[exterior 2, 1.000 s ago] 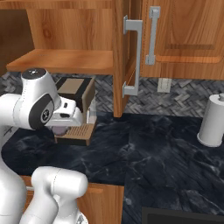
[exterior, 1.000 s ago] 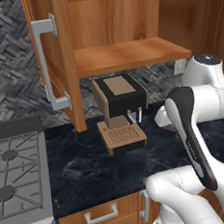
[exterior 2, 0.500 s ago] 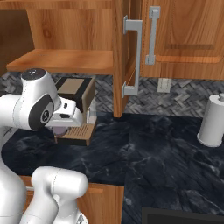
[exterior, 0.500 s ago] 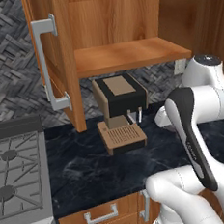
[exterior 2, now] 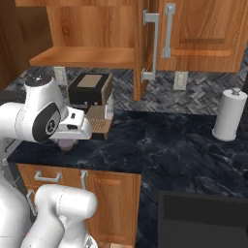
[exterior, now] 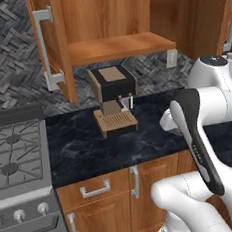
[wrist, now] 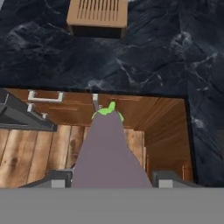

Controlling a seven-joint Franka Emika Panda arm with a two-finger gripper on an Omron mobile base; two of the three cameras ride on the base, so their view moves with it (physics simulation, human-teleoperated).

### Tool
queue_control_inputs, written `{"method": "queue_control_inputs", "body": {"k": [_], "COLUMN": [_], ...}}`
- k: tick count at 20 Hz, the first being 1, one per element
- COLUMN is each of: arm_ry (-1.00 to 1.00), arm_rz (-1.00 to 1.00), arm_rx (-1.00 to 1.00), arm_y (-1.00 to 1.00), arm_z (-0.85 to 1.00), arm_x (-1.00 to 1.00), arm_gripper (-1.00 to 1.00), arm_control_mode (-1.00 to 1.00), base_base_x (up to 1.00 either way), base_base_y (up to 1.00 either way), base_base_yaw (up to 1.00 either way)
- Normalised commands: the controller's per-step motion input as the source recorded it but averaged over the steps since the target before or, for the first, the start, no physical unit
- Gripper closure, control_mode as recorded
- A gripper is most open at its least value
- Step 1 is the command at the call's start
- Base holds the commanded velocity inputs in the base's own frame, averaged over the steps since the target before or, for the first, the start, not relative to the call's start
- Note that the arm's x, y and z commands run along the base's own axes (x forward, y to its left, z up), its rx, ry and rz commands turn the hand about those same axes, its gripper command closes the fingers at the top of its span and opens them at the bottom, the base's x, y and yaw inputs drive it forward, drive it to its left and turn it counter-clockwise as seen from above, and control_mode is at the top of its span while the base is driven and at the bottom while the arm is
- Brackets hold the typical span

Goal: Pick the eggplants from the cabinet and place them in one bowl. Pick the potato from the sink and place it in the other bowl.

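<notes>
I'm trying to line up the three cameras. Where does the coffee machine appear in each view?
Left base view: the coffee machine stands at upper centre, against the back wall.
Right base view: the coffee machine is in the upper half, left of centre.
Hand view: its wooden drip tray lies at the top edge.
Shared landmark: the dark marble counter it stands on.

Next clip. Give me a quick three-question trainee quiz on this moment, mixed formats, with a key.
1. True or false: the pincer is shut on an eggplant.
2. What stands on the counter under the open cabinet?
A. a toaster
B. a coffee machine
C. a kettle
3. Fill in: in the right base view, a white ____ stands at the right of the counter.

Key: 1 true; 2 B; 3 paper towel roll.
</notes>
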Motion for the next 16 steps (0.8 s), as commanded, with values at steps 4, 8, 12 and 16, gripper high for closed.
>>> {"method": "queue_control_inputs", "body": {"k": [4,8,12,16], "arm_ry": [0.0,0.0,0.0,0.0], "arm_rz": [0.0,0.0,0.0,0.0], "arm_rx": [0.0,0.0,0.0,0.0], "arm_y": [0.0,0.0,0.0,0.0], "arm_z": [0.0,0.0,0.0,0.0], "arm_x": [0.0,0.0,0.0,0.0], "arm_gripper": [1.0,1.0,1.0,1.0], "arm_control_mode": [1.0,1.0,1.0,1.0], "base_base_x": [-0.67,-0.06,0.0,0.02], "base_base_y": [0.1,0.0,0.0,0.0], "base_base_yaw": [0.01,-0.13,-0.38,-0.45]}}
